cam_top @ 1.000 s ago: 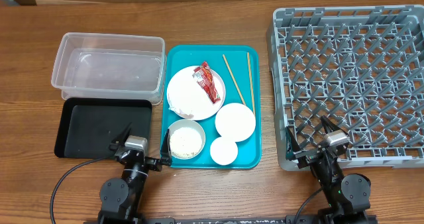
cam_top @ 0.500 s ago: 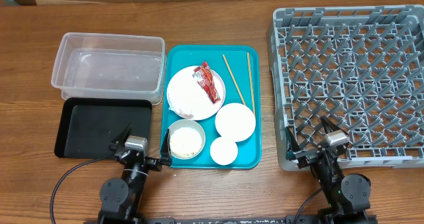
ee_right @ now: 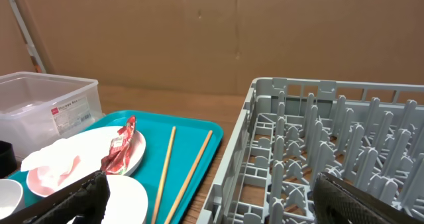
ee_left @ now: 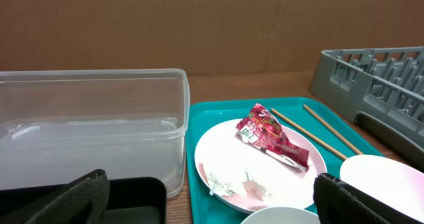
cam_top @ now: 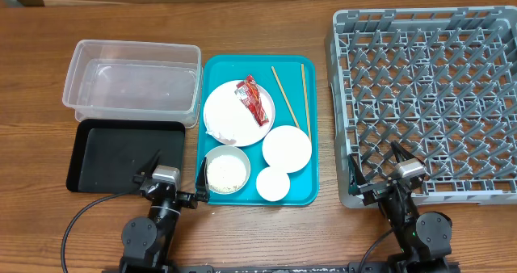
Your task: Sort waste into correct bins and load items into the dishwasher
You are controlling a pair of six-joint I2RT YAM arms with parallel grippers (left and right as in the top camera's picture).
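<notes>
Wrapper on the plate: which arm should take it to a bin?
Left, likely. Left pincer sits nearer the wrapper, near the tub and black tray; right pincer is by the rack.

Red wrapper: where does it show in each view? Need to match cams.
Overhead: wrapper upper centre, lying on the large plate.
Left wrist: wrapper right of centre, on the same plate.
Right wrist: wrapper lower left, on the plate's right side.
Shared landmark: the chopsticks just right of it in all three.
</notes>
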